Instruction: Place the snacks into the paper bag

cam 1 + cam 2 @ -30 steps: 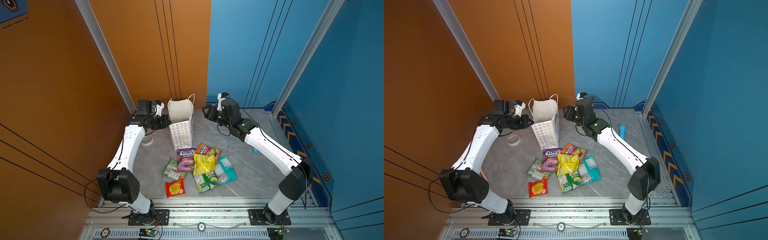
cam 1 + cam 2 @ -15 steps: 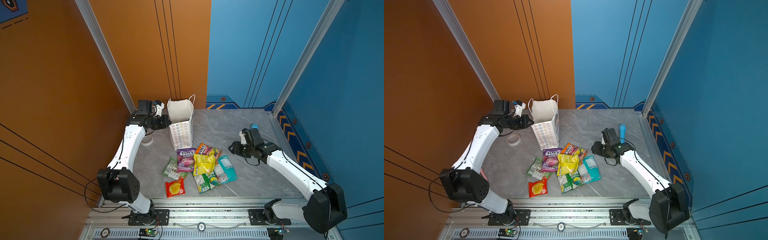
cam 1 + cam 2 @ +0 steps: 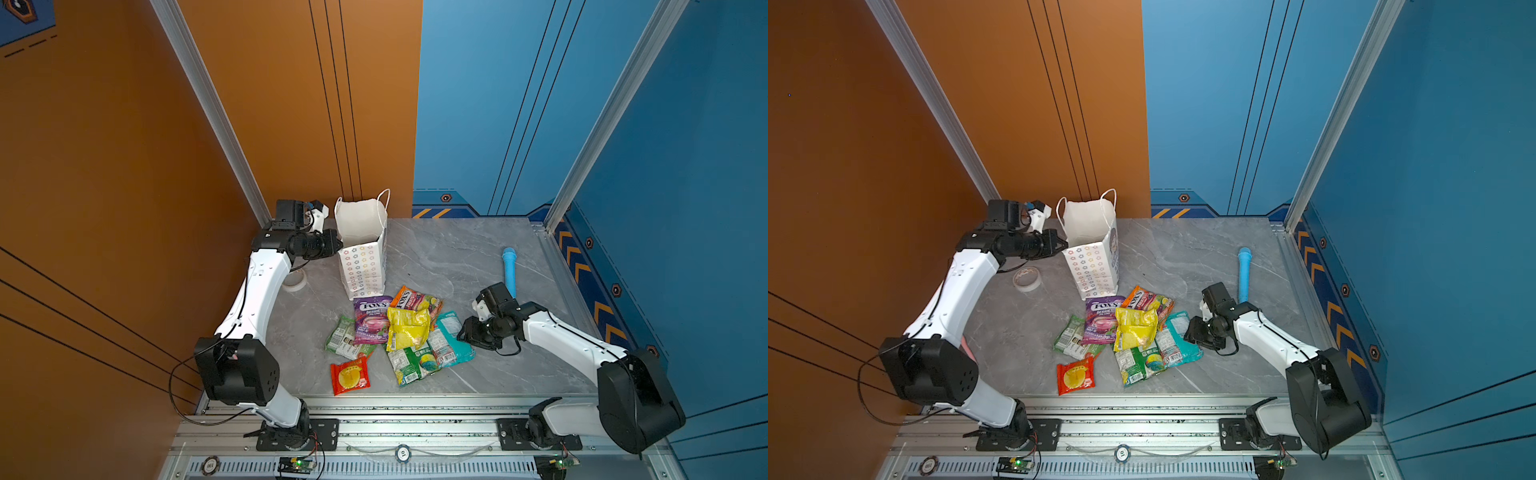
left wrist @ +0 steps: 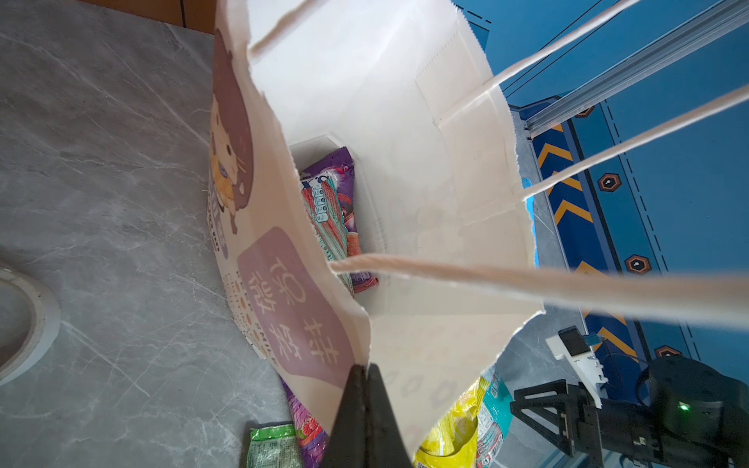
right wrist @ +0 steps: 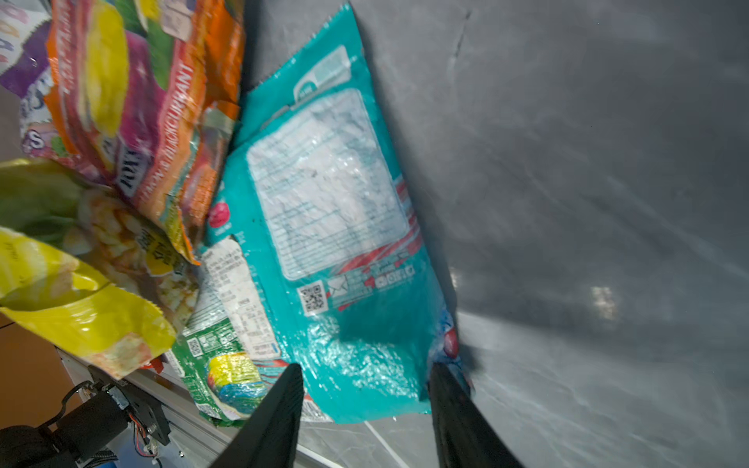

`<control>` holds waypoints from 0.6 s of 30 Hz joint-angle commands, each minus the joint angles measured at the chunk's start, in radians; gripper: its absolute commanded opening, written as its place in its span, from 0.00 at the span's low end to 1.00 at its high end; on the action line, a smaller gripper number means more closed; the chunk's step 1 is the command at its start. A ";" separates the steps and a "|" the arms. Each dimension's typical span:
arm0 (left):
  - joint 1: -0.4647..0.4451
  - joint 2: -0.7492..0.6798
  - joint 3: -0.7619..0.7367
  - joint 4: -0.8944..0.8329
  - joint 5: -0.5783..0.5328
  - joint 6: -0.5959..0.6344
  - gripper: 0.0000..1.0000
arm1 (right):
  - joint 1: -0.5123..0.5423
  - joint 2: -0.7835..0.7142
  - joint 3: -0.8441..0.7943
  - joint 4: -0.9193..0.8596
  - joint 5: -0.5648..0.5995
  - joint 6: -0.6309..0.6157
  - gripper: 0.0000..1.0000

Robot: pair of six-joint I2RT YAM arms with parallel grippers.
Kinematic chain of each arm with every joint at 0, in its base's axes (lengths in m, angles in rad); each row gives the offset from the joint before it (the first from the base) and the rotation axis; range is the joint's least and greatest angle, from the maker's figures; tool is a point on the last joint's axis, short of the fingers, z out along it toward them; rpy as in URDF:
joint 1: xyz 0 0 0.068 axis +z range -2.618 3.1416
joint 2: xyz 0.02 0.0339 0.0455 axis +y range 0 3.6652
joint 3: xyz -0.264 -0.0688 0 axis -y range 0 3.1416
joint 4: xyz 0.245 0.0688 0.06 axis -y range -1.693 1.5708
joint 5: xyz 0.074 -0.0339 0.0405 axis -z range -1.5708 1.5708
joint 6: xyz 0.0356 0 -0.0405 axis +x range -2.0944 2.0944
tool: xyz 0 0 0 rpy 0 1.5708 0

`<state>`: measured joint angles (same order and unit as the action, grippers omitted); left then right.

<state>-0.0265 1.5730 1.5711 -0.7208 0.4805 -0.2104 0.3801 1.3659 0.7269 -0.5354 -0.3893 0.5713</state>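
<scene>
paper bag (image 3: 363, 266): stood upright and open-mouthed toward the back of the bench (image 3: 457, 257), close to the orange wall, with both cord handles up.
left tool (image 4: 367, 389): jaws were pressed together, clamped on a corner of the paper bag's top rim.
inside the bag: a purple packet (image 4: 344, 170) and a striped teal-and-red packet (image 4: 324, 210) stood on edge at the bottom, against the printed front panel.
right tool (image 5: 364, 389): jaws were apart, low over the bench at the right edge of the snacks (image 3: 399, 332). The end of the teal packet (image 5: 332, 202) lay between the two fingers, not pinched.
snacks: lay heaped on the bench just in front of the paper bag, between the two arms.
purple FOX'S bag (image 3: 371, 318): lay flat, nearest the foot of the paper bag.
orange FOX'S bag (image 3: 411, 299): lay beside the purple one, partly under the yellow pouch (image 3: 407, 328).
yellow pouch: lay crumpled on top of the heap.
green pouch (image 3: 411, 363): lay partly under the yellow pouch and the teal packet.
green-and-white packet (image 3: 345, 340): lay at the left edge, tucked under the purple FOX'S bag.
red pouch (image 3: 350, 375): lay alone, just apart from the heap, nearest the front edge.
blue stick (image 3: 509, 270): lay on the bench behind the right tool, well apart from the paper bag.
tape roll (image 3: 1026, 278): lay flat on the bench below the left arm, near the paper bag.
</scene>
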 commanded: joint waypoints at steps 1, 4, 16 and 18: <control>0.000 0.019 -0.020 -0.028 -0.008 0.000 0.02 | -0.004 0.019 -0.025 0.040 0.006 -0.033 0.53; 0.000 0.019 -0.020 -0.028 -0.010 0.000 0.02 | -0.004 0.035 -0.033 0.058 0.006 -0.036 0.53; 0.000 0.019 -0.022 -0.027 -0.012 0.002 0.02 | 0.005 0.055 -0.060 0.144 0.014 0.007 0.17; 0.000 0.020 -0.022 -0.028 -0.011 0.001 0.02 | 0.002 0.039 -0.060 0.136 0.032 0.008 0.06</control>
<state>-0.0265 1.5730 1.5711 -0.7208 0.4805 -0.2104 0.3805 1.4185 0.6823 -0.4156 -0.3897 0.5705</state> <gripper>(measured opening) 0.046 0.084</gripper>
